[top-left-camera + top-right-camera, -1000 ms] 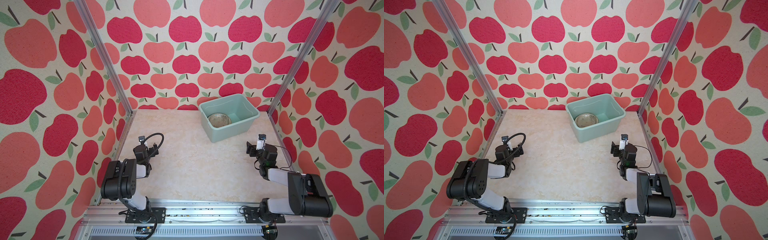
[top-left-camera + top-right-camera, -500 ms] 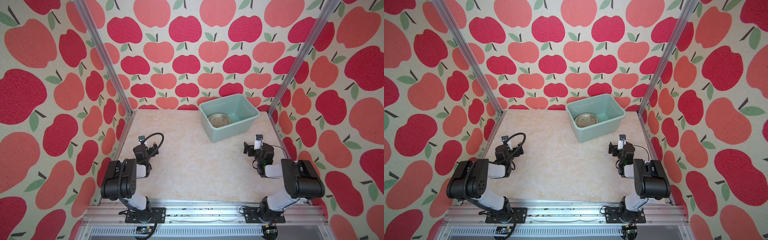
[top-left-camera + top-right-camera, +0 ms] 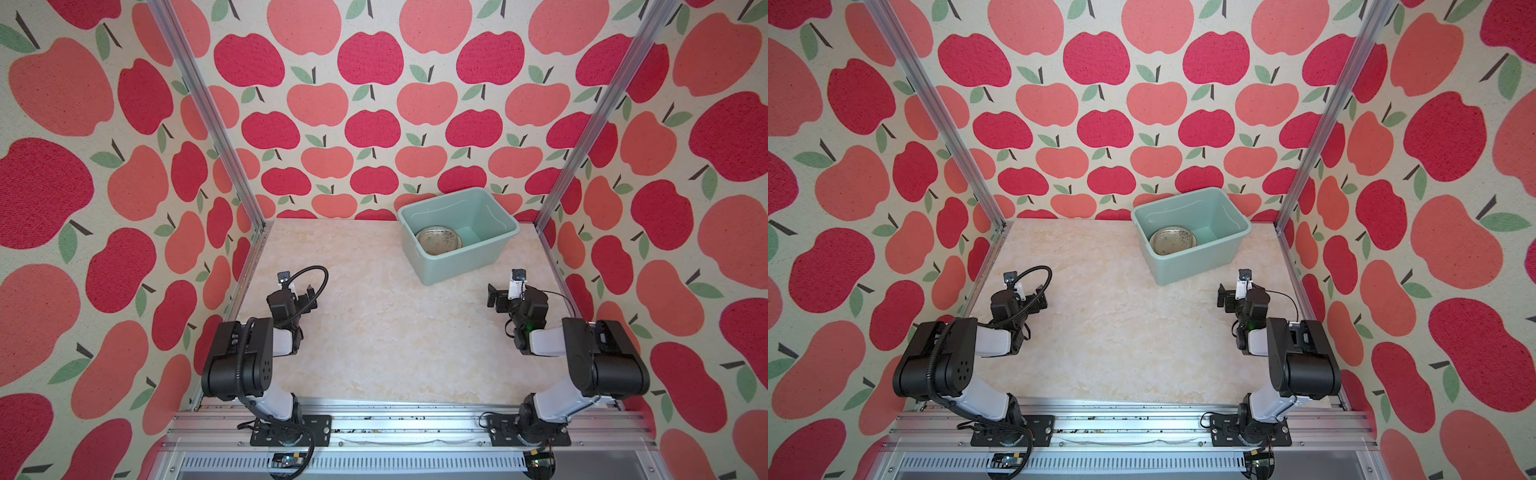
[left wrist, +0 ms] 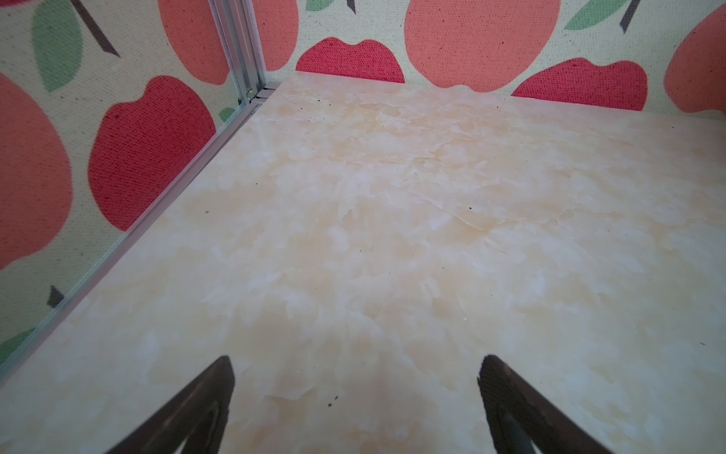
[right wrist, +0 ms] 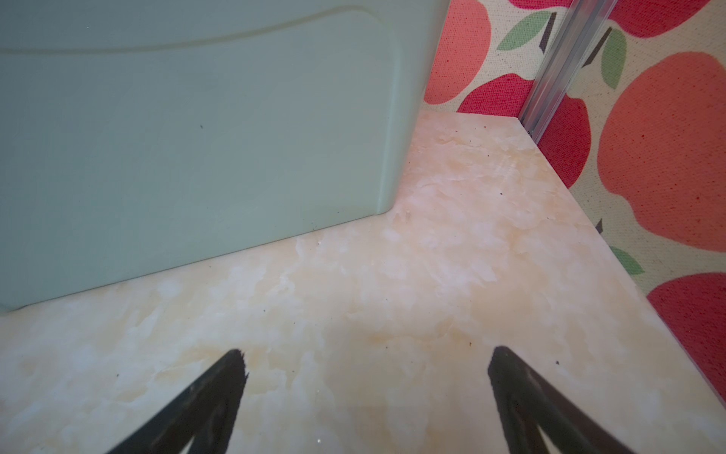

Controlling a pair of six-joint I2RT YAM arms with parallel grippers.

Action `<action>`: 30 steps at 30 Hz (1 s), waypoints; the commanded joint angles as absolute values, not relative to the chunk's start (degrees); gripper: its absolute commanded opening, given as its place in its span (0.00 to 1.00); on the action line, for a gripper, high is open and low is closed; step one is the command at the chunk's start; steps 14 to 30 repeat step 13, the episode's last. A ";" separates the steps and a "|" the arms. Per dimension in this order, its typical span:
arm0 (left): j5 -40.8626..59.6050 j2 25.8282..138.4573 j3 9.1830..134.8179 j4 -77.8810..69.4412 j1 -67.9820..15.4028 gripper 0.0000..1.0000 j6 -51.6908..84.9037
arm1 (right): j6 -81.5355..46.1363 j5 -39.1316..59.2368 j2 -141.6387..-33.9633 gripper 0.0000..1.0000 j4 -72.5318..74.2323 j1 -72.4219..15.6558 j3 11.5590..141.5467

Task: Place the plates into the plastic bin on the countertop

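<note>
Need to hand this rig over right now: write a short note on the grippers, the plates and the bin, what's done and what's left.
Left gripper: open, holding nothing, low over bare countertop.
Right gripper: open, holding nothing, just in front of the plastic bin.
Plates: a greyish plate lies flat in the bin's left half in both top views. Whether others lie under it cannot be told.
Done: no plate shows on the countertop in any view.
Left: probably nothing to pick up; check the plate count in the bin.
</note>
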State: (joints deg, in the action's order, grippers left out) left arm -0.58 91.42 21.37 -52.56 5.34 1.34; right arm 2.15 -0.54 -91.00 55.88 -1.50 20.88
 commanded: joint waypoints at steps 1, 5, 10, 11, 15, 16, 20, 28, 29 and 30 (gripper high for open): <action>-0.48 92.13 22.06 -54.40 5.19 0.99 0.26 | 2.81 -0.96 -91.17 0.99 55.54 -2.11 21.68; -0.58 92.09 22.06 -54.40 5.19 0.99 0.26 | 2.72 -0.88 -91.23 0.99 55.11 -2.09 21.97; -0.53 92.11 22.06 -54.40 5.14 0.99 0.26 | 2.55 -0.39 -90.97 0.99 55.76 -1.77 21.49; -0.53 92.12 22.06 -54.36 5.18 0.99 0.26 | 2.55 -0.39 -91.01 0.99 55.93 -1.84 21.44; -0.57 92.16 22.06 -54.40 5.14 0.99 0.26 | 2.64 -0.44 -90.89 0.99 56.09 -1.92 21.22; -0.57 92.16 22.06 -54.40 5.14 0.99 0.26 | 2.64 -0.44 -90.89 0.99 56.09 -1.92 21.22; -0.57 92.16 22.06 -54.40 5.14 0.99 0.26 | 2.64 -0.44 -90.89 0.99 56.09 -1.92 21.22; -0.57 92.16 22.06 -54.40 5.14 0.99 0.26 | 2.64 -0.44 -90.89 0.99 56.09 -1.92 21.22; -0.57 92.16 22.06 -54.40 5.14 0.99 0.26 | 2.64 -0.44 -90.89 0.99 56.09 -1.92 21.22; -0.57 92.16 22.06 -54.40 5.14 0.99 0.26 | 2.64 -0.44 -90.89 0.99 56.09 -1.92 21.22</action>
